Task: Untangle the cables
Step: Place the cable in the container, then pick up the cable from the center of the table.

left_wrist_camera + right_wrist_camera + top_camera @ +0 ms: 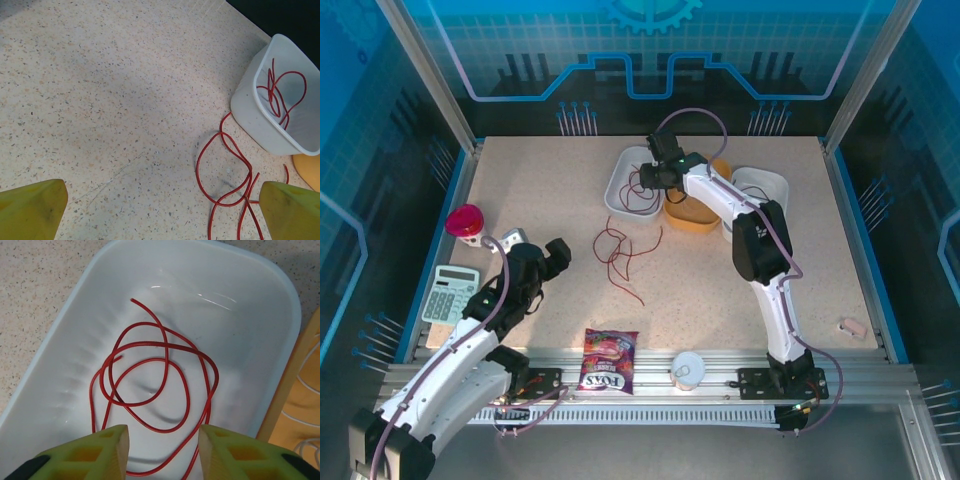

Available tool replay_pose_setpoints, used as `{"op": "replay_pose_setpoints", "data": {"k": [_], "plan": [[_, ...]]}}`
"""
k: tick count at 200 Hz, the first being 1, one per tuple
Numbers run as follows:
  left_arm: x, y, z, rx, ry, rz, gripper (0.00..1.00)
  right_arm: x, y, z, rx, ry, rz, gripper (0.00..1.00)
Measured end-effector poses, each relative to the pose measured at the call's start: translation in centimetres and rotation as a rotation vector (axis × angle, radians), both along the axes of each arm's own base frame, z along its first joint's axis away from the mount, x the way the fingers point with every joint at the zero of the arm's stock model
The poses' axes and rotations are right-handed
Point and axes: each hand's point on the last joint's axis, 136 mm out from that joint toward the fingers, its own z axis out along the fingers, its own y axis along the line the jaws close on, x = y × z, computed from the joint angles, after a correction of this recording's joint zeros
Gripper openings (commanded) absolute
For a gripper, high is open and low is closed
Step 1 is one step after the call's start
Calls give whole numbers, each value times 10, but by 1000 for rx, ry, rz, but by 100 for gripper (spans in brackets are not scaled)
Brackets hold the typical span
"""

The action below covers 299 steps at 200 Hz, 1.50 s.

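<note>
The right gripper (162, 440) was open about halfway with nothing in it, hanging over the white tray (240, 300) at the far side of the surface (100, 100). Straight below it, one red cable (150, 343) lay coiled in a few overlapping loops on the tray floor, with a free end poking up toward the far wall. The orange tray (300, 405) sat touching the white one on its right. The left gripper (162, 210) was spread wide and empty too, hovering over bare surface. A second loose red cable (198, 165) squiggled across the surface just beside the white tray, off toward the left gripper's right finger. I'd guess this stuff weighs basically nothing and is floppy but a bit springy, so the loops would drag along and maybe flick around when pulled. It's also so thin that a sloppy pinch could close on air. My bet for a hold would be near a free end, or on a single strand where nothing crosses it, not in the middle of the overlaps. For the loose one, the outer bend of the big loop looked easiest to reach.
</note>
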Motion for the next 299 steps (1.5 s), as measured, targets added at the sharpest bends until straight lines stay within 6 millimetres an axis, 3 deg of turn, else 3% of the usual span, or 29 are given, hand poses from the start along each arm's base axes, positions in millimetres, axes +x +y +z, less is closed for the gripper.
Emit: {"op": "replay_pose_setpoints", "data": {"k": [37,71,107,132,177,234,266,299], "plan": [[0,0,0,-1,0,-1,99,-5,-3,2,-8,10,3,44],[1,-5,-3,-12,12,-25,99,-26,-11,25,-3,-6,12,44],[4,-15,-24,-14,99,-62,99,-64,-11,62,21,-53,43,47],[9,-22,-32,-17,151,-82,99,-99,-5,68,6,-59,81,55],[22,-30,-38,-28,196,-97,99,-172,14,52,-85,-26,184,71],[26,-23,-39,-53,201,-48,99,-254,48,27,-169,35,320,71],[27,-16,-45,-64,222,-11,99,-282,64,10,-184,81,358,70],[28,-13,-50,-62,238,3,99,-292,74,-28,-254,165,371,62]]}}
